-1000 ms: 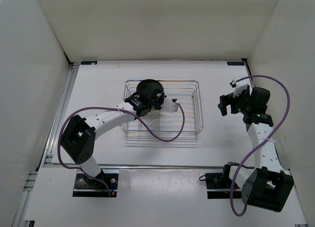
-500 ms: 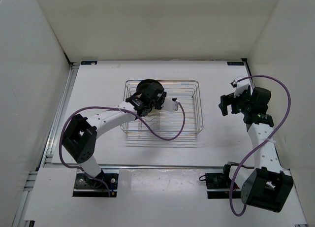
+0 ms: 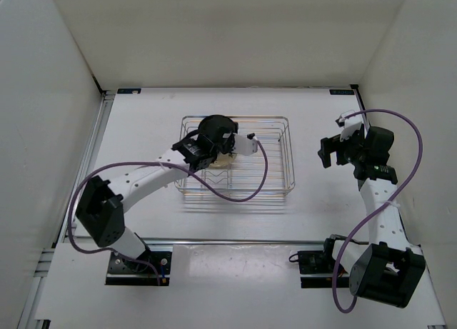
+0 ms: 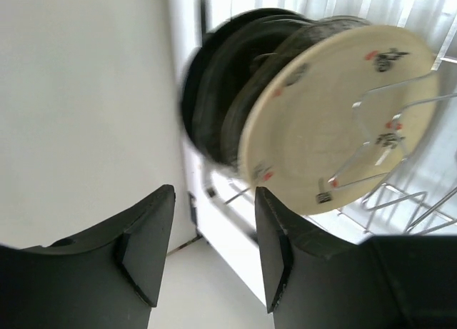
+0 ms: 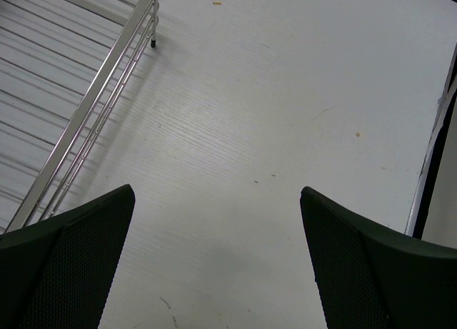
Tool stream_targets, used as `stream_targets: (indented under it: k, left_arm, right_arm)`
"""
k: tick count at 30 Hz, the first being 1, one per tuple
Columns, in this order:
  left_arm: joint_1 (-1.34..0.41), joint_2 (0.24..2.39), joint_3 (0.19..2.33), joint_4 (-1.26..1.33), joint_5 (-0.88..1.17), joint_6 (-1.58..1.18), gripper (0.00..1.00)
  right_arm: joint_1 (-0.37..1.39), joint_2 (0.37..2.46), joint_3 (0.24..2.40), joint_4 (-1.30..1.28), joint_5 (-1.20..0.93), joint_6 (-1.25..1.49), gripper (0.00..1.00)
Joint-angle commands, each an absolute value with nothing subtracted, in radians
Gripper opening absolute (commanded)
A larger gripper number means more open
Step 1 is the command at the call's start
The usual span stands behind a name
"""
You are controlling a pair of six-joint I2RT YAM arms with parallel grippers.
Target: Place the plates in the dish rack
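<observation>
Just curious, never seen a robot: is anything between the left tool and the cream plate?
Only the rack's thin wires. The cream plate stands in the rack beyond the left tool, whose fingers are open, with rack wires crossing in front of the plate.

Dish rack (image 5: 93,93): bright, polished metal wire. Inside it, a cream plate (image 4: 335,122) is shown with a smooth, satin face; the finish of the black plate (image 4: 214,108) behind it is blurred. Beside the rack, the white table (image 5: 250,129) is seen with a soft sheen.
</observation>
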State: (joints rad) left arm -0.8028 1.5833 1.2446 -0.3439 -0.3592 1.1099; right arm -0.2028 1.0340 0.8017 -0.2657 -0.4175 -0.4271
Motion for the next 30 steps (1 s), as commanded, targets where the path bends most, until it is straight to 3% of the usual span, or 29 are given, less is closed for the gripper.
stream_targets:
  k: [1, 3, 7, 12, 16, 22, 30]
  left_arm:
    - [-0.824, 1.435, 1.299, -0.336, -0.435, 1.082, 0.6]
    - [-0.813, 1.401, 1.336, -0.336, -0.466, 1.03, 0.66]
    - [-0.601, 1.367, 1.428, -0.461, -0.535, 0.833, 0.81]
    - [-0.225, 1.358, 1.529, -0.79, -0.243, 0.437, 0.94]
    - [0.009, 1.287, 1.399, -0.847, 0.052, 0.318, 1.0]
    - [0.182, 1.191, 1.2, -0.812, 0.288, 0.167, 1.0]
    - [0.25, 1.092, 1.035, -0.693, 0.327, 0.089, 1.0]
  right_arm:
    - [-0.207, 1.014, 0.796, -0.239, -0.413, -0.433, 1.0]
    - [-0.207, 1.025, 0.796, -0.239, -0.381, -0.433, 1.0]
    - [-0.207, 1.066, 0.808, -0.242, -0.299, -0.41, 1.0]
    - [-0.207, 1.129, 0.864, -0.275, -0.229, -0.39, 1.0]
    - [-0.207, 1.166, 0.885, -0.296, -0.183, -0.38, 1.0]
    - [-0.207, 1.189, 0.896, -0.316, -0.173, -0.371, 1.0]
    - [-0.207, 1.189, 0.896, -0.316, -0.173, -0.362, 1.0]
